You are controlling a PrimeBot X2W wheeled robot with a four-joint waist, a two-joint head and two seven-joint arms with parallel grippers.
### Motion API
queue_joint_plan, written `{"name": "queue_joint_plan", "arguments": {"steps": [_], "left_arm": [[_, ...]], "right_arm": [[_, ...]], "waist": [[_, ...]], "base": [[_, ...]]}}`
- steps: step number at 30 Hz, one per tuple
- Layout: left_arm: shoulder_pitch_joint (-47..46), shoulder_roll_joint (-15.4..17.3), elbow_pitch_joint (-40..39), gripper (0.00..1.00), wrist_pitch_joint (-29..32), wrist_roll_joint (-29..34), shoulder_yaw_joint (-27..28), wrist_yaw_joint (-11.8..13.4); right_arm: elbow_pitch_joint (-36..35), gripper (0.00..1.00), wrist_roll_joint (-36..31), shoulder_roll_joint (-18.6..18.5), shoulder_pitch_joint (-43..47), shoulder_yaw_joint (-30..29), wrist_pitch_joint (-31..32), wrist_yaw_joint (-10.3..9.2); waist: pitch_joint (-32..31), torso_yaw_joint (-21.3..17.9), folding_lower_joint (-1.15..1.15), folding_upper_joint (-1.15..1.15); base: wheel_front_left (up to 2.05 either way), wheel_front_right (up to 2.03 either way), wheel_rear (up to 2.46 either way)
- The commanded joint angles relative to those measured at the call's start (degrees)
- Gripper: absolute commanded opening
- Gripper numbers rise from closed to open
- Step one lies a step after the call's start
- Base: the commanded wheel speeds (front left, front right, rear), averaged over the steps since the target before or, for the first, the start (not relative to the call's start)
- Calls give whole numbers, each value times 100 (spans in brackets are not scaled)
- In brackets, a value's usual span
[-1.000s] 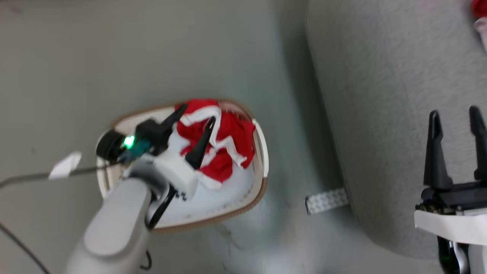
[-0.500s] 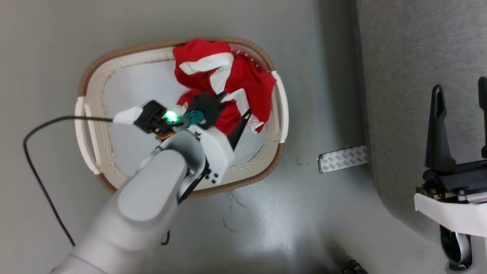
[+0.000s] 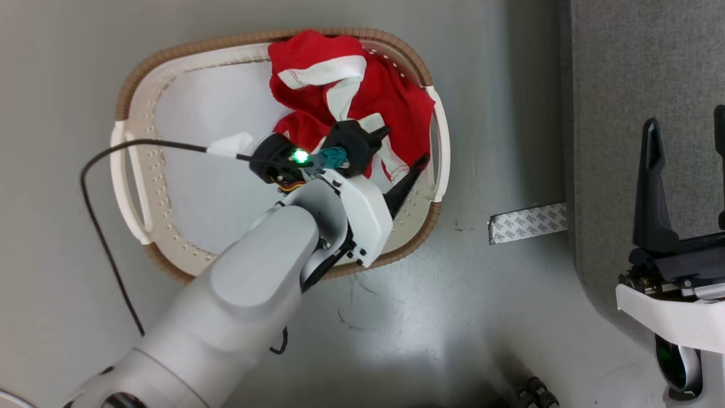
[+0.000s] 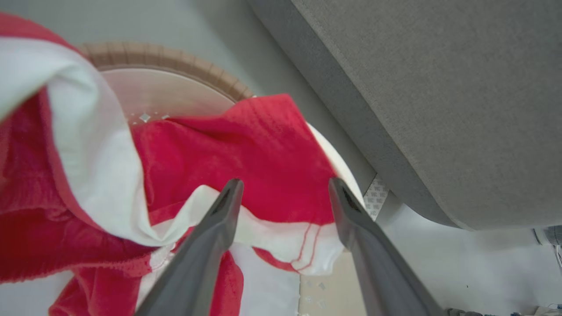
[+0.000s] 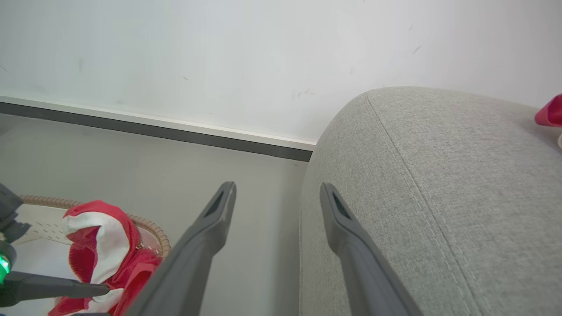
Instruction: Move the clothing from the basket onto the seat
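The clothing [image 3: 351,93], red with white trim, lies bunched in the far right part of the basket [image 3: 136,187], an oval white basket with a brown rim standing on the floor. My left gripper [image 3: 399,150] is down inside the basket, open, with its fingers straddling the garment's right hem. In the left wrist view the left gripper [image 4: 285,184] has red cloth [image 4: 246,149] between its spread fingers, which are not closed on it. The right gripper [image 3: 685,122] stands open over the grey seat [image 3: 640,68], holding nothing. A bit of red cloth [image 5: 549,112] lies on the seat [image 5: 439,197] at the far right.
A strip of patterned tape [image 3: 527,222] lies on the grey floor between basket and seat. A black cable [image 3: 102,226] loops from my left wrist across the basket's left side. A white wall with a dark baseboard [image 5: 175,131] runs behind.
The head camera has shifted, so the whole picture moved. My left gripper swung across the red clothing toward the basket's right side and stayed open. The right gripper moved down.
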Motion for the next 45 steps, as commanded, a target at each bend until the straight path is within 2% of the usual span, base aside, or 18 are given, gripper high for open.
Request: {"name": "queue_joint_plan", "arguments": {"steps": [1,10,17,29,30,31,33,34,45], "left_arm": [[-93,15,11,100,-31,-108,-73,9],[-200,125,264,100,28,-486,-539,9],[-392,-9,691,100,-99,-507,-745,9],[-692,-151,1250,98,-478,-693,-1127,9],[-712,-165,1267,81,-495,-728,-1167,9],[-730,-175,1287,47,-516,-764,-1216,9],[-758,-195,1330,13,-551,-835,-1312,9],[-770,-214,1332,0,-578,-864,-1372,9],[-892,-187,1124,0,-1040,-1329,-1978,9]], "right_arm": [[-29,100,-42,-2,17,-18,3,-12],[-43,100,-87,-2,30,-1,4,-12],[-99,100,-174,-1,69,9,3,-12],[-247,100,-425,-2,115,93,3,-13],[-252,100,-432,-2,113,91,4,-13],[-256,100,-432,-2,108,91,4,-13],[-264,100,-423,-1,96,97,3,-13],[-266,100,-422,-1,86,103,4,-13],[-173,100,-355,-1,107,30,4,-13]], "waist": [[14,4,-1,0],[65,5,-1,0],[211,3,-1,0],[325,227,-1,0],[327,230,-1,0],[327,231,-1,0],[324,225,-1,0],[322,222,-1,0],[94,265,-1,0]], "base": [[0,0,0],[0,0,0],[1,1,1],[7,7,7],[0,0,0],[0,0,0],[1,1,1],[2,2,2],[0,0,0]]}}
